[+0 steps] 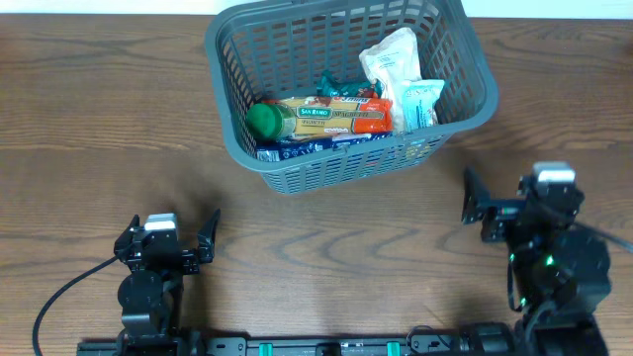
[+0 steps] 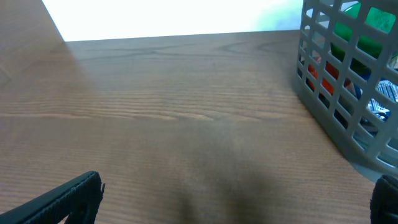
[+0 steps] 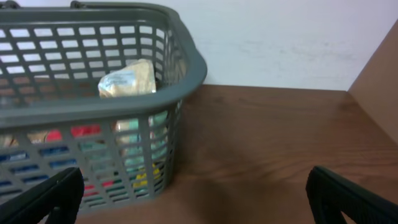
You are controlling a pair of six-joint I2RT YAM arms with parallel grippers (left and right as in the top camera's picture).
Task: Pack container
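Observation:
The container (image 1: 226, 40) is a dark grey lattice basket at the table's far centre. It holds several groceries: a long San Remo packet (image 1: 331, 116), a green-lidded item (image 1: 263, 120) and white pouches (image 1: 396, 59). The basket also shows at the right of the left wrist view (image 2: 323, 99) and at the left of the right wrist view (image 3: 124, 118). My left gripper (image 1: 170, 237) is open and empty at the near left, well clear of the basket. My right gripper (image 1: 504, 203) is open and empty at the near right, just short of the basket's right corner.
A wooden table (image 1: 326, 247) carries everything. A pale wall (image 3: 280, 37) rises behind its far edge. Both arm bases stand along the near edge.

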